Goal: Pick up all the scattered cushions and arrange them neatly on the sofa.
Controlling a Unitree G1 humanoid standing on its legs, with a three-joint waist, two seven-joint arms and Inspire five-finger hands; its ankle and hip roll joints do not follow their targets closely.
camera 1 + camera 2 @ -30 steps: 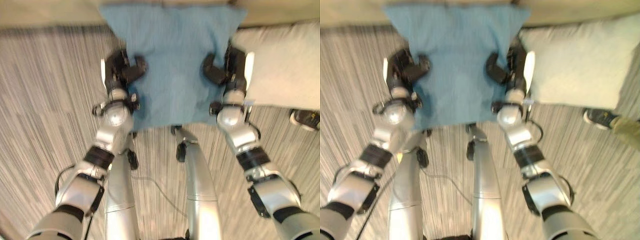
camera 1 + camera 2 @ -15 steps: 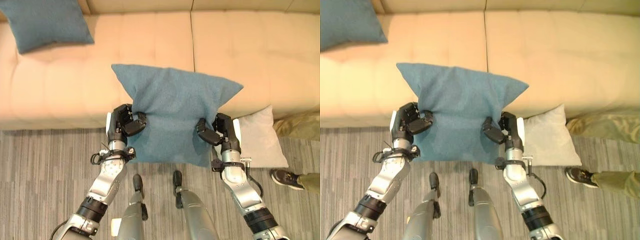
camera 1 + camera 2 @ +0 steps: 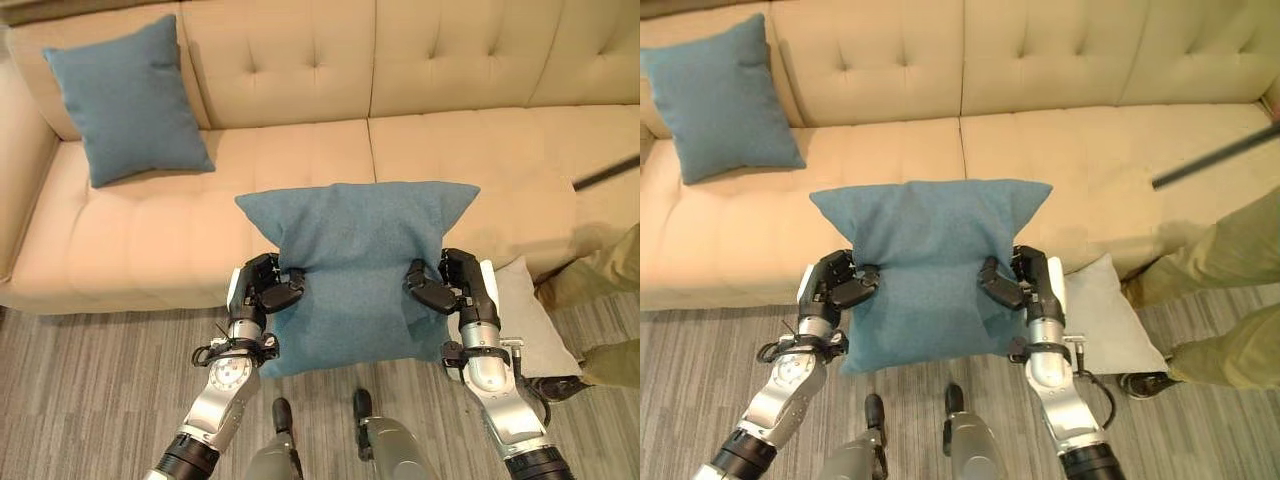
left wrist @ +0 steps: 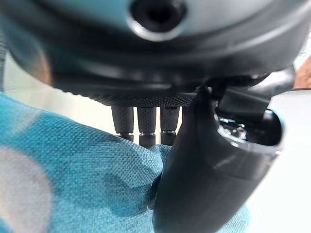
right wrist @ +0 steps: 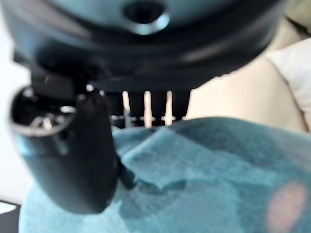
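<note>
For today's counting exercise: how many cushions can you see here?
3. A blue cushion leans on the sofa's backrest; another blue cushion is held in front of the sofa; a white cushion lies on the floor, partly hidden.

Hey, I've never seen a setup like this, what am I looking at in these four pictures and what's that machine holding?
This is a humanoid robot with two silver-grey arms ending in dark hands. The two wide pictures come from a stereo camera on its head, looking down; they show the same scene from slightly different spots. The two close-ups come from cameras on its wrists, looking along each hand.

The left hand and the right hand grip a blue cushion by its two sides, holding it up in front of a beige sofa. In the wrist views each thumb and the fingers pinch the blue fabric.

A second blue cushion leans against the sofa's back, towards its left end. A pale cushion lies on the striped carpet by the right hand. A person's legs stand at the right.
</note>
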